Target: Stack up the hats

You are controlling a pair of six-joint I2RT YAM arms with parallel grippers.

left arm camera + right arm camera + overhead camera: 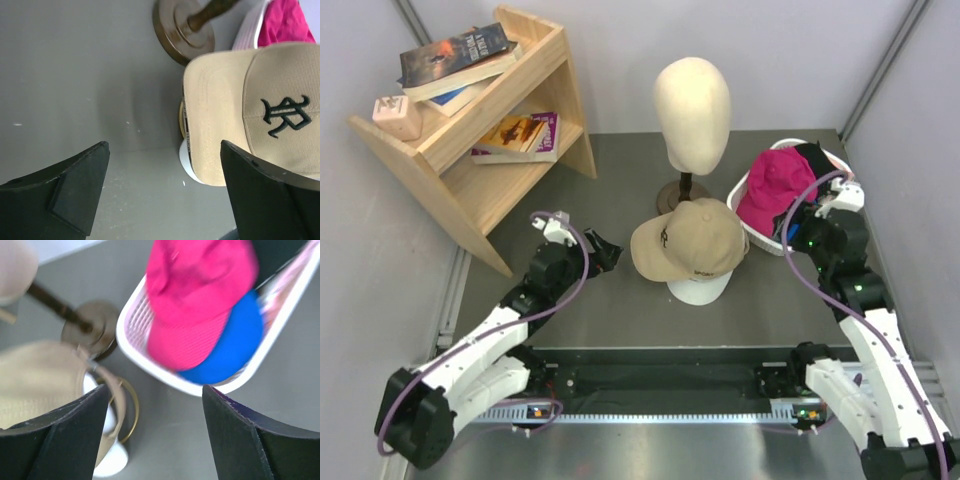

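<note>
A tan cap point(692, 238) lies on a white cap point(700, 290) at the table's middle; both show in the left wrist view, tan point(260, 110) over white point(184, 159). A magenta cap point(775, 187) sits in the white basket point(740, 196) over a blue cap point(235, 340) and a black one point(812, 154). My left gripper point(604, 250) is open and empty, left of the tan cap. My right gripper point(798, 228) is open and empty at the basket's near side; the magenta cap point(197, 295) is just beyond its fingertips.
A cream mannequin head point(691, 105) on a dark round stand point(183, 31) is behind the stacked caps. A wooden shelf point(485, 140) with books stands at the back left. Grey walls close the sides.
</note>
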